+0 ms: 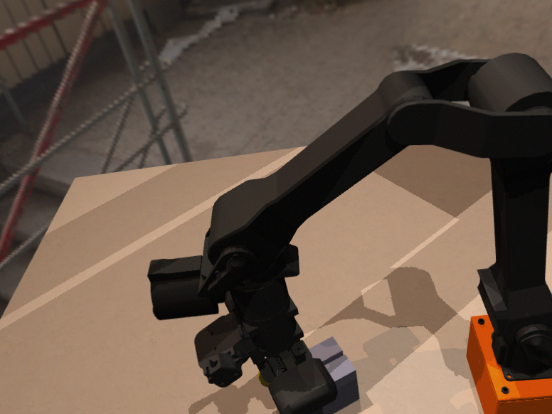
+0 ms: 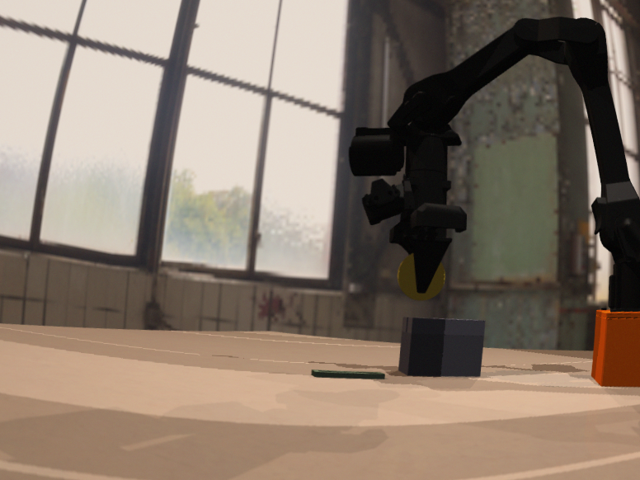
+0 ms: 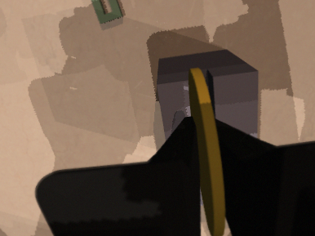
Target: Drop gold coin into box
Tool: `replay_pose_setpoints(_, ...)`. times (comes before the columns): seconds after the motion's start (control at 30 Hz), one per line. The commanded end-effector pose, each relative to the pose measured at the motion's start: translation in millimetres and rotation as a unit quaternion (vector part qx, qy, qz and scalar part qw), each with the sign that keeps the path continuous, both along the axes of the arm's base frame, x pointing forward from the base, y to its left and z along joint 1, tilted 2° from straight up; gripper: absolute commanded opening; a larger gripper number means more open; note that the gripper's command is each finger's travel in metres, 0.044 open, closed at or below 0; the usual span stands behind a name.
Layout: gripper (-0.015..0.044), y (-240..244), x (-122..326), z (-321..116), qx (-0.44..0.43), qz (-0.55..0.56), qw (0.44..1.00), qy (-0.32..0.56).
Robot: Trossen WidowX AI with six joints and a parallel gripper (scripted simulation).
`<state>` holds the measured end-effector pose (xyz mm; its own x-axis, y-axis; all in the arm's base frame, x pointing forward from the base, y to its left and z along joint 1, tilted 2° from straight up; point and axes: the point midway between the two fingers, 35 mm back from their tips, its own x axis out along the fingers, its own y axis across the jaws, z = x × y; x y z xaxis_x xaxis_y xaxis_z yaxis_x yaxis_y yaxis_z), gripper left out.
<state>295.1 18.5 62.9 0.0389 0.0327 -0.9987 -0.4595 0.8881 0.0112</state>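
My gripper [image 2: 421, 289] [image 3: 196, 124] is shut on the gold coin [image 1: 263, 378] [image 2: 404, 278] [image 3: 212, 146], which stands upright on edge between the fingers. In the exterior view the coin hangs a little above the closed grey box [image 1: 346, 368] [image 2: 462, 349] [image 3: 237, 86], over the left part of its lid, not touching it. In the wrist view the lid's dark slot [image 3: 210, 89] shows just right of the coin's far end; the rest is hidden behind coin and fingers. In the top view a finger housing covers part of the box.
The dark-green holder [image 2: 347, 374] [image 3: 111, 17] lies empty on the table, left of the box in the exterior view and at the upper left in the wrist view. The orange arm base [image 1: 479, 356] [image 2: 614, 349] stands to the right of the box in the top and exterior views.
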Motion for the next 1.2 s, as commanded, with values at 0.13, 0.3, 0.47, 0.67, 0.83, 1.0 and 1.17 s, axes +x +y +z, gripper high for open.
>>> replay_pose_setpoints(0.13,0.0,-14,-13,-2,0.002,0.001,1.0,-0.001)
replay_pose_setpoints(0.3,0.0,-23,-22,-4,0.001,0.002,1.0,-0.001)
replay_pose_setpoints(0.47,0.0,-28,-28,-5,0.001,0.002,1.0,-0.001)
replay_pose_setpoints(0.67,0.0,-26,-26,-5,-0.001,0.0,1.0,0.002)
replay_pose_setpoints(0.83,0.0,-27,-26,-5,-0.001,0.0,1.0,0.002)
replay_pose_setpoints(1.0,0.0,-28,-27,-4,-0.001,0.002,1.0,0.002)
replay_pose_setpoints(1.17,0.0,-29,-28,-5,-0.001,0.004,1.0,0.002)
